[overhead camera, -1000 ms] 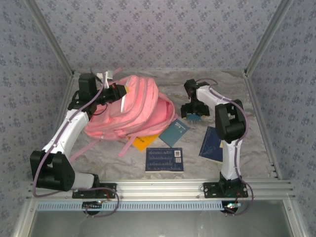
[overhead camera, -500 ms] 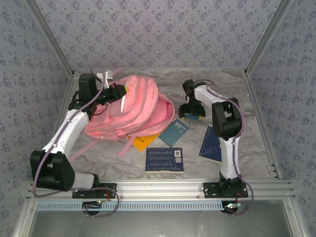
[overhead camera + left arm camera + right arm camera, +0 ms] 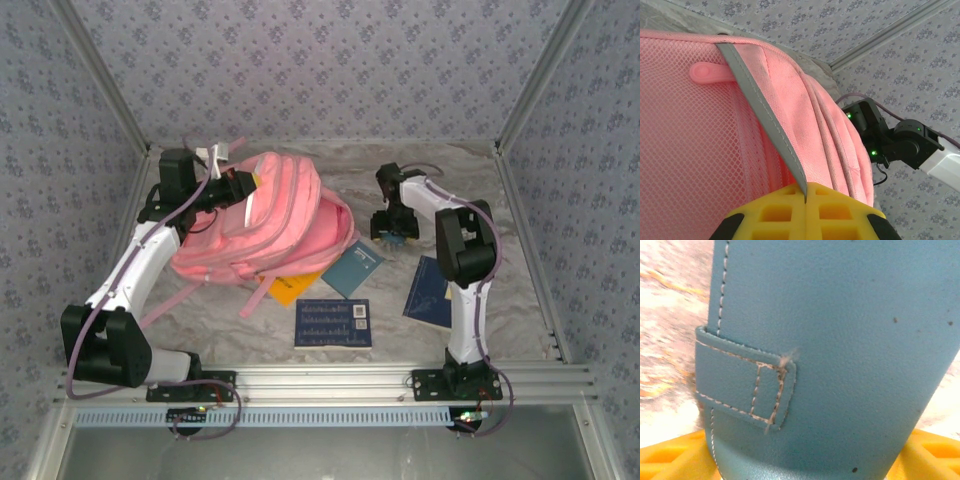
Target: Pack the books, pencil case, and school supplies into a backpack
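1 big pink fabric backpack (image 3: 280, 210). Flat rect. books, 4 tot.: 1 yellow-orange book (image 3: 287, 291); 2 dark navy w/ pale print, i.e. centre navy book (image 3: 333, 323) & right-side navy book (image 3: 424, 293); 1 teal-blue, i.e. smooth teal book (image 3: 353, 268). 1 stitched leather-look teal pencil case.

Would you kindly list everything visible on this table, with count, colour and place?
backpack: one, pink, back left.
yellow-orange book: one, yellow-orange, partly under the backpack's near edge.
teal book: one, teal, centre, beside the backpack.
navy books: two, navy, one front centre, the other front right.
teal stitched item: one, teal, inside the right pincer.
table: one, pale mottled, under everything.
left pincer: one, yellow-tipped, shut on the backpack's grey trim.
right pincer: one, yellow-tipped, around the teal item; grip unclear.
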`<move>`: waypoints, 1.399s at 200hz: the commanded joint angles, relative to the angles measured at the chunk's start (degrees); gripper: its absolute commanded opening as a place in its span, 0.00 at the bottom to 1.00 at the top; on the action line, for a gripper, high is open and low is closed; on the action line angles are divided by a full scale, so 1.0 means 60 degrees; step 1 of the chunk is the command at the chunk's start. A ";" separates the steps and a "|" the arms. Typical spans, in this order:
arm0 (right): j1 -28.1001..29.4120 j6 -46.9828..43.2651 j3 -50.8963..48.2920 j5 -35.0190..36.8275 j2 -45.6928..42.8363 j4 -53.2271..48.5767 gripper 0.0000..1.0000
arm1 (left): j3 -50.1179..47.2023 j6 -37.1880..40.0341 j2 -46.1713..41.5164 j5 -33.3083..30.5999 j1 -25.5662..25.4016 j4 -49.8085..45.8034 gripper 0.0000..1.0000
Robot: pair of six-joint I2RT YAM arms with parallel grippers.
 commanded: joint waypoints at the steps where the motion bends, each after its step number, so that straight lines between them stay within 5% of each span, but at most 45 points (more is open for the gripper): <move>1: -0.0078 0.0472 -0.0548 0.0317 -0.1052 0.0209 0.79 | 0.0204 0.0112 -0.0285 0.0522 -0.0076 0.0585 0.00; 94: 0.0252 0.1621 -0.3844 0.1035 -0.4873 0.1614 0.76 | 0.1188 0.0654 0.0097 0.0872 -0.0584 -0.0247 0.00; 183: 0.0624 0.2199 -0.5899 0.0473 -0.6372 0.2591 0.73 | 0.1936 0.0828 0.0416 0.0941 -0.1013 -0.1050 0.00; 280: 0.1212 0.1908 -0.6445 0.1542 -0.8809 0.2104 0.67 | 0.4301 0.2507 0.1224 0.1977 -0.1010 -0.3562 0.00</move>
